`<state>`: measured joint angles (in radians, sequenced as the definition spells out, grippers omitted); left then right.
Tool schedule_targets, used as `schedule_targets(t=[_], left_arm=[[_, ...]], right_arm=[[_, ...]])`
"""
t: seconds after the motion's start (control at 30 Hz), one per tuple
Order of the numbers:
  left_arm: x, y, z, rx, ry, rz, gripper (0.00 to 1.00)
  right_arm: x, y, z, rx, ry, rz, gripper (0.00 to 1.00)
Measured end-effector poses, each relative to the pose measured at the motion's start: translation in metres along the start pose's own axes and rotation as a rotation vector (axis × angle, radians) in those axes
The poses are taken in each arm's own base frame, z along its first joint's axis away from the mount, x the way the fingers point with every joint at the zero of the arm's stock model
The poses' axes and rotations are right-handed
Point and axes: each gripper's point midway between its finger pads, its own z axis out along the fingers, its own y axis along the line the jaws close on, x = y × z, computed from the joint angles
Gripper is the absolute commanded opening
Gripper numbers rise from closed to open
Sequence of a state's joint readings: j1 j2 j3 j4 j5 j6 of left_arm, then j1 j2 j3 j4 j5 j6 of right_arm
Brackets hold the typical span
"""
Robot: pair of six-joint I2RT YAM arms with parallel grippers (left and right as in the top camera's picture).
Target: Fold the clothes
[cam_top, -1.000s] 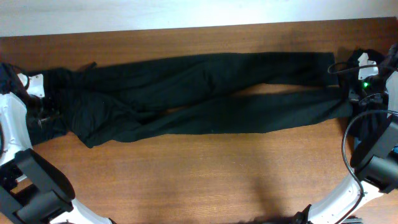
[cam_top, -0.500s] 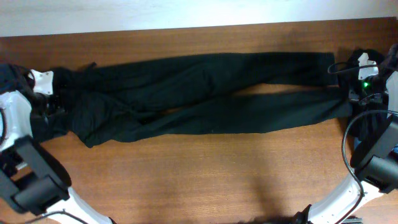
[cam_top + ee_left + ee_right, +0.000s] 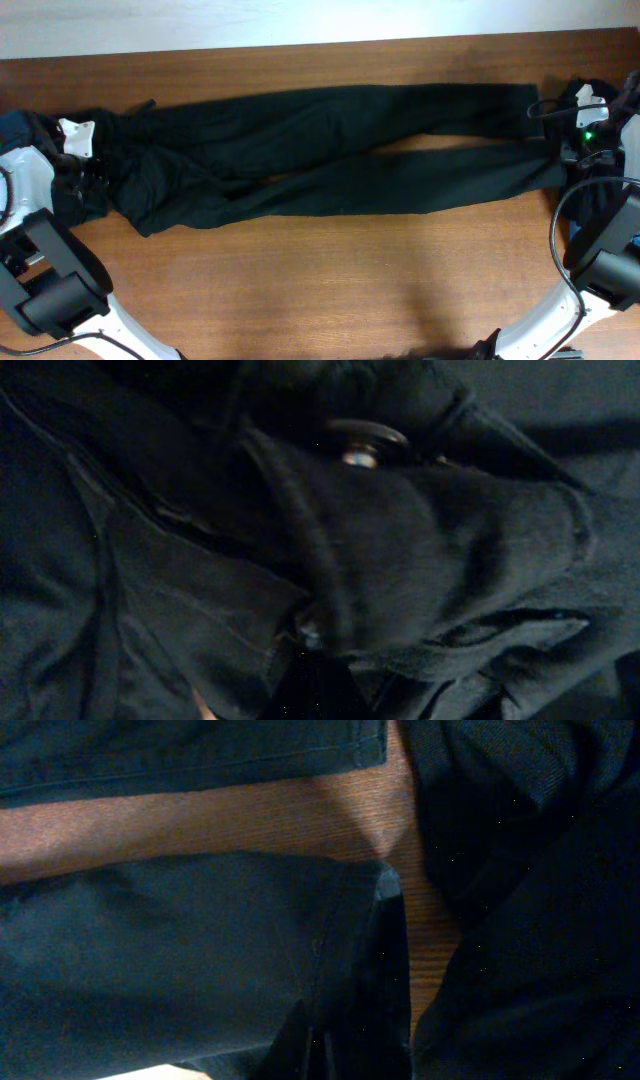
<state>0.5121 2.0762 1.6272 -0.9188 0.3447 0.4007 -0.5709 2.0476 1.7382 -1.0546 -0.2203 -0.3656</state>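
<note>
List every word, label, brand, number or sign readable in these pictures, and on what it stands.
No text can be read in any view.
Black trousers: no tag or print shows.
Metal button at their waist: too dark and blurred to tell any marking.
Green light: a lamp only, no characters.

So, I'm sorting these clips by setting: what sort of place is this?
Most likely a robotics lab or test bench rather than a home. A wooden table carries black trousers spread out flat, with the left arm and the right arm standing at its two ends.
</note>
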Motion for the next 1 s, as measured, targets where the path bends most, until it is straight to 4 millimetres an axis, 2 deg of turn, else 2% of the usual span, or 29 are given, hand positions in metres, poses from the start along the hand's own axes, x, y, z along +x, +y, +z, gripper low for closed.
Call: schedule_targets(t=[0.2,0.33,0.5,0.63,1.0], left_arm=[[0.002,-0.006,-0.019,0.008,0.044,-0.015,0.0],[0.008,-0.004,-0.046,-0.065,0.09,-0.056,0.0],[0.033,0.001,-0.076,-0.181,0.182,-0.163,0.0],[0.044,0.006,-0.081,-0.231,0.226,-0.211,0.0],[0.044,0.011,-0.082,-0.242,0.22,-0.201,0.0]], right_arm=[[0.0,0.0,0.0,0.0,0.0,0.0,0.04],[0.0,0.0,0.0,0.001,-0.002,-0.001,0.04],[-0.001,0.0,0.0,0.001,-0.004,-0.001,0.04],[-0.002,-0.001,0.0,0.002,-0.007,-0.001,0.04],[-0.002,0.0,0.0,-0.004,-0.011,0.022,0.04]])
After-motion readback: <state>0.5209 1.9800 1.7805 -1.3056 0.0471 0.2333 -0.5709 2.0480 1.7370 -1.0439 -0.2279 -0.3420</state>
